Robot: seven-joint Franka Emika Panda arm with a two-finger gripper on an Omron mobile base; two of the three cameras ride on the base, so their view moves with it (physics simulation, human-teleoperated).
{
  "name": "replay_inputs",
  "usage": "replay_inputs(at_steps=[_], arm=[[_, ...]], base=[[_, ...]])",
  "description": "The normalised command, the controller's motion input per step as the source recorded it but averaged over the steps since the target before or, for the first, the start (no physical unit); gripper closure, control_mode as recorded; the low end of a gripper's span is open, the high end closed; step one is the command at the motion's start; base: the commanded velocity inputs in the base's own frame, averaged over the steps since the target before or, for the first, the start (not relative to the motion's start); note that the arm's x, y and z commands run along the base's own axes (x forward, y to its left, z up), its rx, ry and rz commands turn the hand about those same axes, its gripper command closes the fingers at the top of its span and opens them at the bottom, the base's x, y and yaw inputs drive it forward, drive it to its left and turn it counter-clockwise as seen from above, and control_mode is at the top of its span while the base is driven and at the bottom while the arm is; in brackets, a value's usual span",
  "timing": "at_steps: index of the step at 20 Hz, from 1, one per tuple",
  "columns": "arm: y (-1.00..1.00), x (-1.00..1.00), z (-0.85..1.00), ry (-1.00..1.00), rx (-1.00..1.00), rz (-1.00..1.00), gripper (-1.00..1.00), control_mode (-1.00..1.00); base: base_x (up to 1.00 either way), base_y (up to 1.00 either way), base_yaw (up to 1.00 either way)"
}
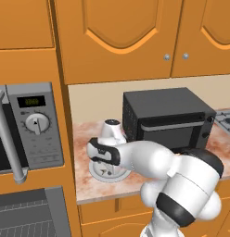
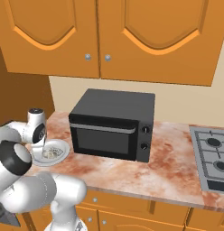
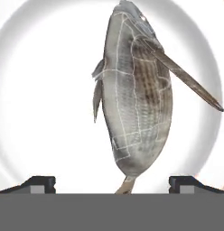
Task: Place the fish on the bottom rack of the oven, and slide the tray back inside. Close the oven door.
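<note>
The fish (image 3: 136, 103) lies on a round white plate (image 3: 37, 113), close under the hand camera, its body running up and down the hand view. The gripper (image 3: 112, 182) hangs just above it, released, its two fingertips (image 3: 39, 182) spread wide to either side of the fish's tail end and touching nothing.

From the base views, the plate (image 2: 62, 151) sits on the marbled table (image 2: 145, 171) left of a black box (image 2: 114, 124). At the far left, a microwave (image 1: 35, 125) stands above the oven (image 1: 31, 213), whose rack (image 1: 22, 210) shows.
</note>
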Motion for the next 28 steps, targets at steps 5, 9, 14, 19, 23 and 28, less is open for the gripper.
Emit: replay_inputs(at_steps=[5, 9, 14, 19, 23, 28], arm=[[0.00, 0.31, -0.33, 0.07, 0.00, 0.07, -1.00, -1.00], [0.01, 0.04, -0.38, 0.03, -0.01, 0.04, -1.00, -1.00], [0.06, 0.11, -0.36, 0.00, 0.00, 0.02, 1.00, -1.00], [-0.13, -0.35, 0.02, -0.19, 0.00, 0.00, 1.00, -1.00], [-0.31, -0.82, 0.61, -0.32, 0.00, 0.00, 1.00, -1.00], [-0.49, -0.93, 0.99, -0.33, 0.00, 0.02, 1.00, -1.00]], base=[[0.00, 0.00, 0.00], [0.00, 0.00, 0.00], [0.00, 0.00, 0.00], [0.00, 0.00, 0.00], [0.00, 0.00, 0.00], [0.00, 0.00, 0.00]])
